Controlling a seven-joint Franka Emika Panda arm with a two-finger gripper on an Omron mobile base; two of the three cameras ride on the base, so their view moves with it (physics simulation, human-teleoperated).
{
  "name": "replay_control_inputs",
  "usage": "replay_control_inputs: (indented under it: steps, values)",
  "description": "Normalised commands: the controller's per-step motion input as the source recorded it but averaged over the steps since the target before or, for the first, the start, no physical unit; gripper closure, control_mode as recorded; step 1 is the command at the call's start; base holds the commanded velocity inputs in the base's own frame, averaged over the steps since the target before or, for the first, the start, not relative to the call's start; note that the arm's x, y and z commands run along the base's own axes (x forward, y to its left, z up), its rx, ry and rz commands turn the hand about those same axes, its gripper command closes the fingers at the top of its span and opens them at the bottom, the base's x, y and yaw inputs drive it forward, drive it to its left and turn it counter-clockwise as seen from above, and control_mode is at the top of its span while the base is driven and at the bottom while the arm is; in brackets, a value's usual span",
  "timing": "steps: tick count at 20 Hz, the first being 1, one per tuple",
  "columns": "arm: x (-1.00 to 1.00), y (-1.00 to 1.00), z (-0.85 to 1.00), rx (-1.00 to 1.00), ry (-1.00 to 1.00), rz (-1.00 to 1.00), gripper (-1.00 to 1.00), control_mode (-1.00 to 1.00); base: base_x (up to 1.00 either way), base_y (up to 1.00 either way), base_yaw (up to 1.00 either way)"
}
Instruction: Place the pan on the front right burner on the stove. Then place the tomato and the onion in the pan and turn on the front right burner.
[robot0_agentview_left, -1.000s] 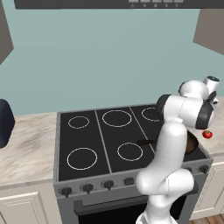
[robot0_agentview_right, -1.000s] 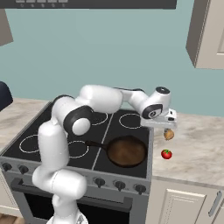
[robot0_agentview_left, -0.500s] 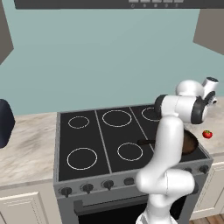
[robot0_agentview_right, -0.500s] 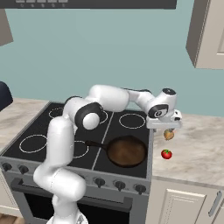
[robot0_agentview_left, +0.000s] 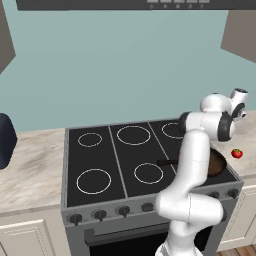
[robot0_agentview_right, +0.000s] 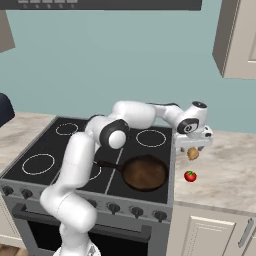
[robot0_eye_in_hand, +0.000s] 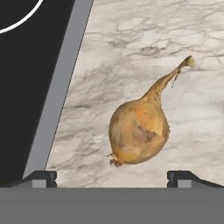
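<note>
The pan (robot0_agentview_right: 145, 173), dark with a brown inside, sits on the front right of the stove (robot0_agentview_right: 50, 146), covering the burner ring there; its black handle (robot0_agentview_right: 107, 165) points left. In the left base view my arm hides most of the pan (robot0_agentview_left: 217, 162). On the marble counter right of the stove, the tan onion (robot0_agentview_right: 193, 153) lies on its side with its stalk pointing away (robot0_eye_in_hand: 138, 131). The red tomato (robot0_agentview_right: 190, 176) (robot0_agentview_left: 237, 153) rests a little nearer the front edge. My gripper (robot0_agentview_right: 192, 146) (robot0_eye_in_hand: 111, 177) hangs open just above the onion, a fingertip on either side, not touching it.
A row of dark knobs (robot0_agentview_right: 115, 207) runs along the stove's steel front. The marble counter (robot0_agentview_right: 227, 170) stretches right under a wall cabinet (robot0_agentview_right: 237, 40). A dark rounded object (robot0_agentview_left: 5, 141) stands on the counter at far left. The steel edge of the stove (robot0_eye_in_hand: 57, 100) runs left of the onion.
The arm's elbow has swung up and rightward, and the hand has edged slightly right above the onion. The jaws stay open; pan, onion and tomato have not moved.
</note>
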Motion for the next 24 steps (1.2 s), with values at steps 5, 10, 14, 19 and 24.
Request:
replay_control_inputs:
  steps: [5, 10, 14, 19, 24]
  values:
    - [0.26, -0.09, -0.26, 0.0, 0.07, 0.07, -1.0, -1.0, 0.0, 0.0, 0.0]
    - [0.18, -0.1, -0.25, 0.0, 0.09, 0.07, -1.0, -1.0, 0.0, 0.0, 0.0]
    - [0.0, -0.04, -0.24, 0.0, 0.11, 0.04, -1.0, -1.0, 0.0, 0.0, 0.0]
    - [0.0, 0.0, -0.14, 0.0, 0.1, 0.03, 1.0, -1.0, 0.0, 0.0, 0.0]
    - [-0.3, 0.06, 0.06, 0.0, 0.0, 0.05, 1.0, -1.0, 0.0, 0.0, 0.0]
